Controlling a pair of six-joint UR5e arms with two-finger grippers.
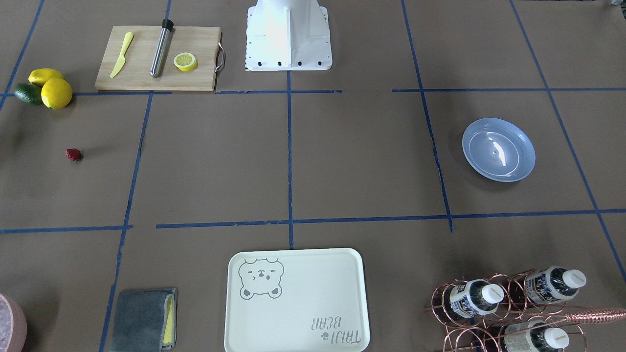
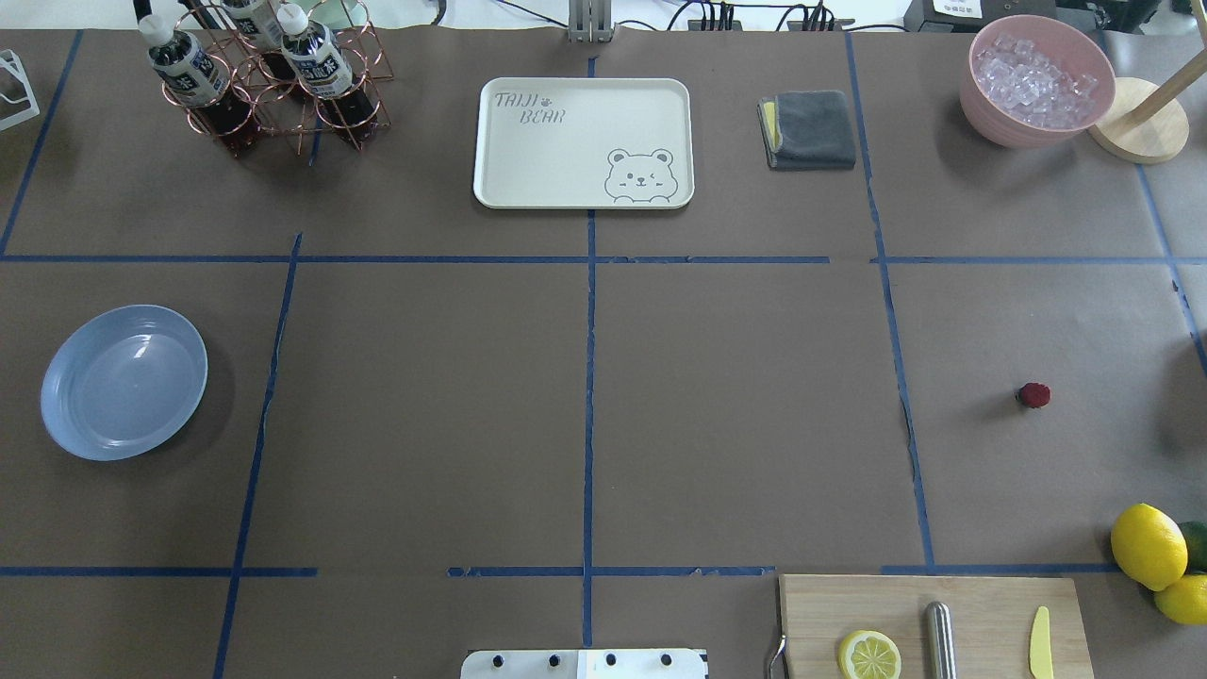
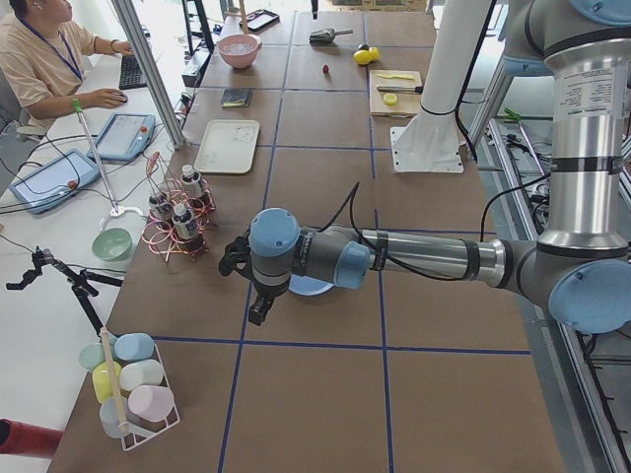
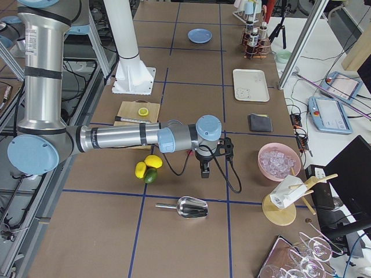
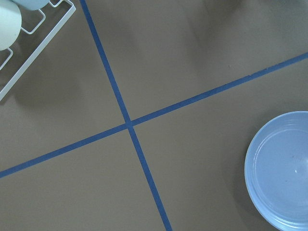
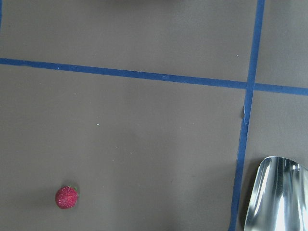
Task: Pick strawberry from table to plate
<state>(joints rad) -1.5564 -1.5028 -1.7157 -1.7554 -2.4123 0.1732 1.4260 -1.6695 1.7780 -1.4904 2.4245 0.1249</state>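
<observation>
Front-facing view first: the cream bear tray [image 1: 303, 293] sits at the near edge of the table [image 1: 362, 161]. Up and far to the view's left of the tray, there's the strawberry [image 1: 74, 155], alone on the brown paper. Further up from it, and farther still from the tray, are the lemons [image 1: 56, 93] and the avocado [image 1: 28, 93], all touching. The plate [image 1: 498, 149] lies up and to the view's right of the tray, well apart from it, with nothing in it.

Over to the overhead: the sides flip. The strawberry is now down and right of the tray, the plate down and left, both a long way from it.

Exterior left: the near arm reaches out low, and the left gripper [image 3: 258, 305] hangs over the table, closer to the camera than the tray. The plate peeks out just behind the arm. Whether its fingers are spread or pressed together, I can't tell from here.

Exterior right: the right gripper [image 4: 204, 169] points down, on the camera's side of the tray and near the lemons. A metal scoop [image 4: 188, 207] lies closer to the camera. Finger state can't be told here either.

Left wrist camera: crossing blue tape lines [image 5: 129, 126], with the plate at the lower right corner and no fingers in frame.

Right wrist camera: the strawberry is at lower left on bare paper, the scoop at lower right, well apart.
</observation>
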